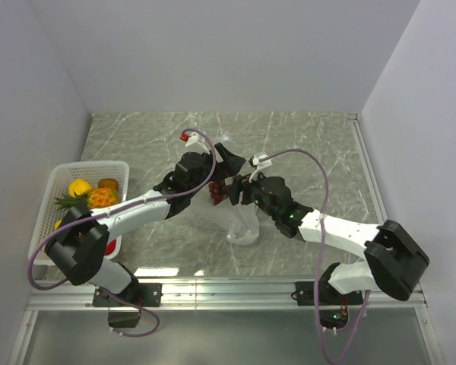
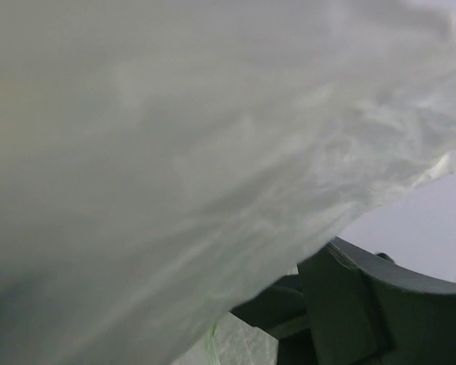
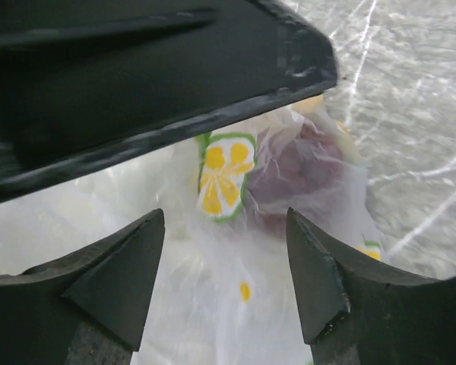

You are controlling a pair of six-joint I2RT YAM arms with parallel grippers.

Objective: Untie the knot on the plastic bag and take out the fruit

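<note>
The plastic bag (image 1: 239,217) stands pulled up at the table's middle, with the dark purple grape bunch (image 1: 216,192) in its upper part. My left gripper (image 1: 226,163) is above it, its fingers open; plastic (image 2: 175,152) fills the left wrist view. My right gripper (image 1: 238,190) (image 3: 226,228) is open, its fingers either side of the bag's film (image 3: 235,304), the grapes (image 3: 296,171) showing through just beyond. The pineapple (image 1: 99,198), yellow fruit (image 1: 80,186) and brownish-orange fruit (image 1: 109,184) lie in the white basket (image 1: 61,171). No knot shows.
The basket stands at the table's left edge, partly under my left arm. A small red fruit (image 1: 115,245) shows at its near corner. Grey walls close in the table on the left, back and right.
</note>
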